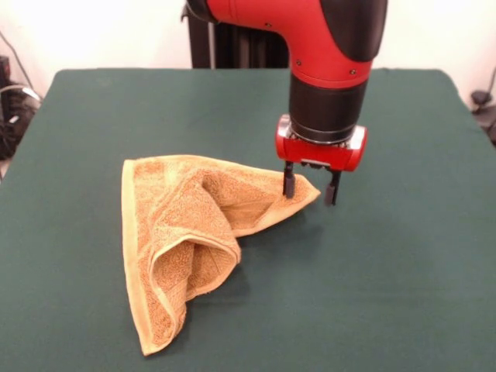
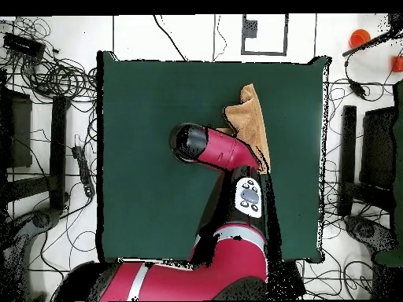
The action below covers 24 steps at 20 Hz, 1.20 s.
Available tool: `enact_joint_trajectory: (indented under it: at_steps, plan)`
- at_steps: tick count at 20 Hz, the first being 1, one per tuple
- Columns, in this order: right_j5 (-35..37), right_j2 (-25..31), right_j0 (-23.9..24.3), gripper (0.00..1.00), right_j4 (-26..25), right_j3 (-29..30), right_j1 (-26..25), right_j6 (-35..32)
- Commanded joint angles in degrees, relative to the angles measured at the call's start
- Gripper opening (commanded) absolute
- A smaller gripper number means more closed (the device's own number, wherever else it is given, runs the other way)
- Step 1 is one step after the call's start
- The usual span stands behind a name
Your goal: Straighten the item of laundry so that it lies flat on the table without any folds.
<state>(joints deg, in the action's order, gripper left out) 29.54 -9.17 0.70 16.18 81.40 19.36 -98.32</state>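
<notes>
The golden-orange towel (image 1: pixel 178 232) lies crumpled and folded over itself on the dark green table (image 1: pixel 403 271), left of centre in the front view. Its right corner points toward my gripper (image 1: pixel 310 188). The gripper is low over the table and open, with one finger (image 1: pixel 288 183) over the towel's corner and the other just beyond the tip. In the overhead view part of the towel (image 2: pixel 249 118) shows just right of the table's centre, in the upper half; the arm (image 2: pixel 224 149) hides the rest of it and the gripper. No white tag shows.
The arm's pedestal (image 1: pixel 232 46) stands at the table's far edge in the front view. In the overhead view cables and dark equipment (image 2: pixel 47 118) lie on the floor around the table, with an orange object (image 2: pixel 360 36) at the top right.
</notes>
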Motion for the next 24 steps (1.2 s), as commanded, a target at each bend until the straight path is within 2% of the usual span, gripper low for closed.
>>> enact_joint_trajectory:
  at_steps: [1, 8, 24]
  plan:
    - [3.7, 4.9, -2.9, 1.0, 2.7, 7.0, -1.5, -14.3]
    - [1.1, 5.7, -2.2, 1.0, 2.6, 4.6, -4.3, -13.3]
    - [-2.6, 5.9, -1.9, 1.0, 2.4, 3.5, -6.3, -13.3]
